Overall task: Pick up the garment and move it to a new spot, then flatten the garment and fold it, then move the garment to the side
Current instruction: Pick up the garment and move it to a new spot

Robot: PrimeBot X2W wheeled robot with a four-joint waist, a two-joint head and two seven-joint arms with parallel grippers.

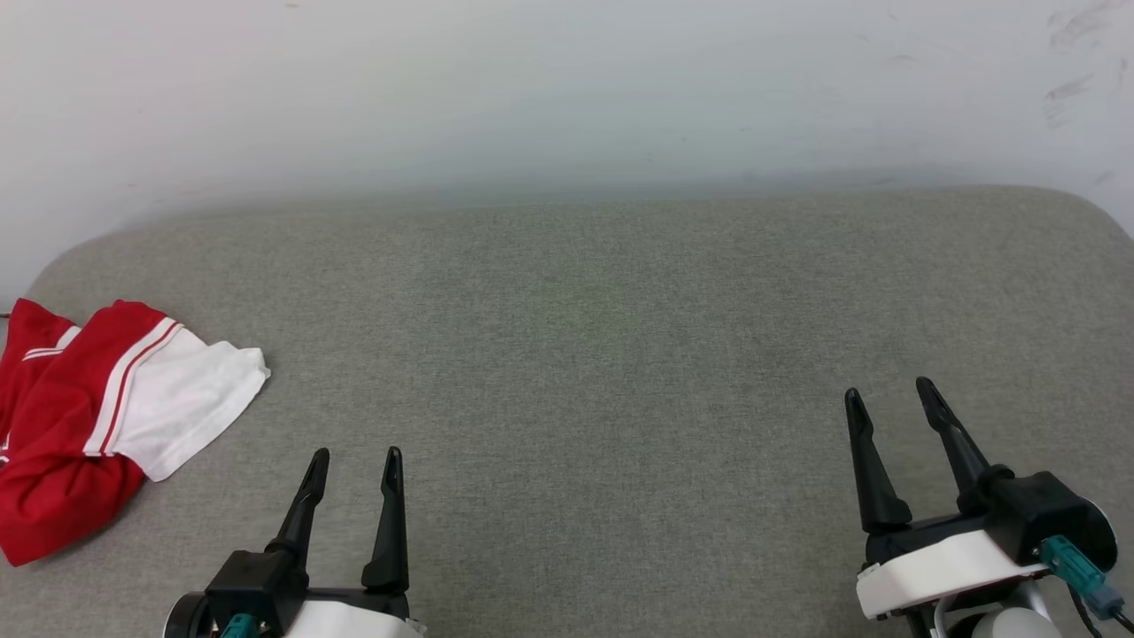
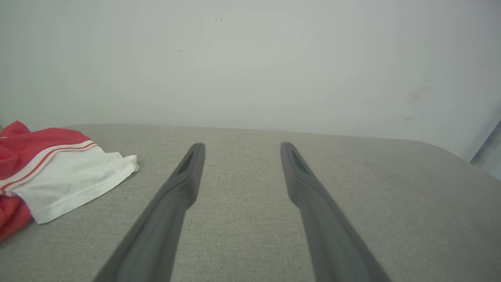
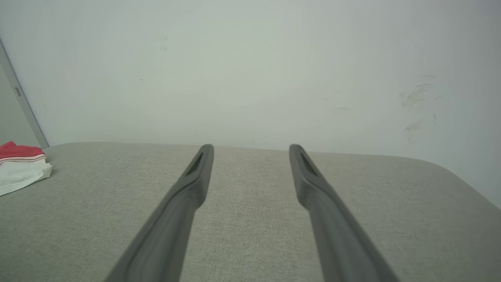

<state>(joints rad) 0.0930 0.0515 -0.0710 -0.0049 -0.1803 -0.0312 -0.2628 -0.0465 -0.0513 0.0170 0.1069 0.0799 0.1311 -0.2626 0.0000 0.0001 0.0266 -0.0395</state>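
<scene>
The garment [image 1: 97, 412] is a crumpled red shirt with a white sleeve and red-and-white striped trim, lying at the far left of the grey cushion; part of it runs past the head view's left edge. It also appears in the left wrist view as the garment [image 2: 58, 172] and, small, in the right wrist view as the garment [image 3: 19, 166]. My left gripper [image 1: 357, 456] stands open at the lower left, to the right of the shirt and apart from it. At the lower right, my right gripper [image 1: 889, 392] is open with nothing between its fingers.
A grey fabric cushion [image 1: 602, 354] with rounded far corners bears everything. A pale wall [image 1: 567, 89] rises right behind its far edge. In the right wrist view a thin metal strip [image 3: 21, 102] runs down the wall at the left.
</scene>
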